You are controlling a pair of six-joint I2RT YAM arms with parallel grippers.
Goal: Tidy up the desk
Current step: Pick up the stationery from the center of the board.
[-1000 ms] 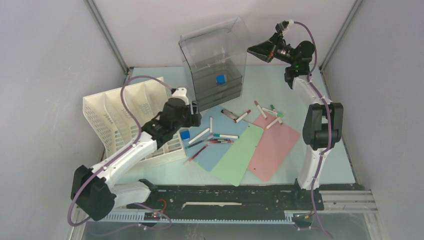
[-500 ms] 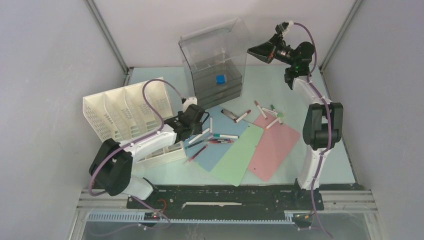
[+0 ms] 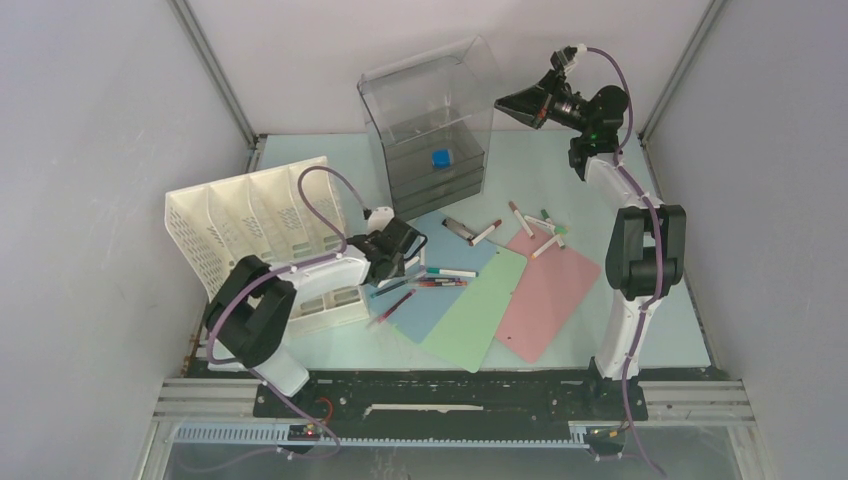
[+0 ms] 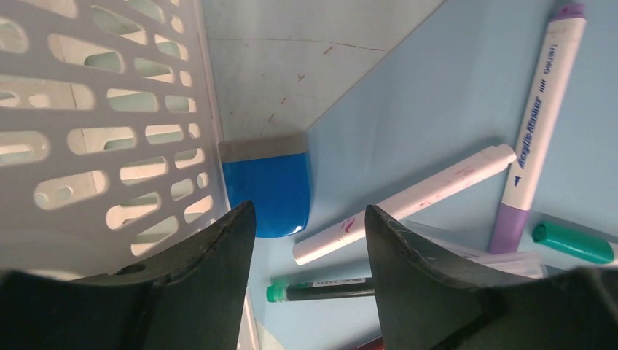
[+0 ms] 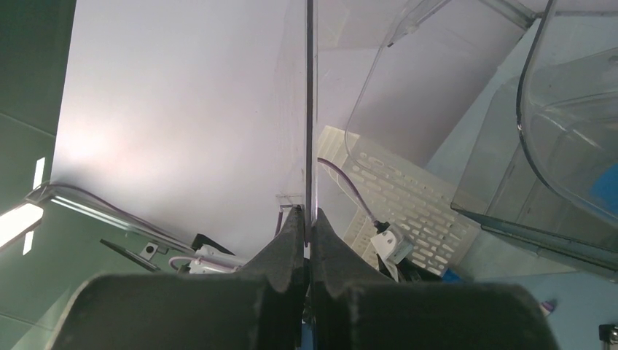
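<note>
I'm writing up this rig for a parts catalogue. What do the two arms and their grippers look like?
Both the left arm and right arm have white links with bulky black joints. A purple cable loops along each. The left gripper and right gripper carry dark, wedge-shaped fingers tapering to tips.

Tight by the rack

The left gripper (image 4: 310,219) has its jaws apart, with the white rack (image 4: 95,146) crowding close on one side and a blue block (image 4: 266,193) just ahead, right beside the rack. A white pen (image 4: 408,200) and a purple pen (image 4: 539,124) lie ahead on the other side. Bare desk (image 4: 291,65) shows farther ahead. The right gripper (image 5: 307,219) pinches a thin wall of the clear box (image 5: 568,109).
</note>
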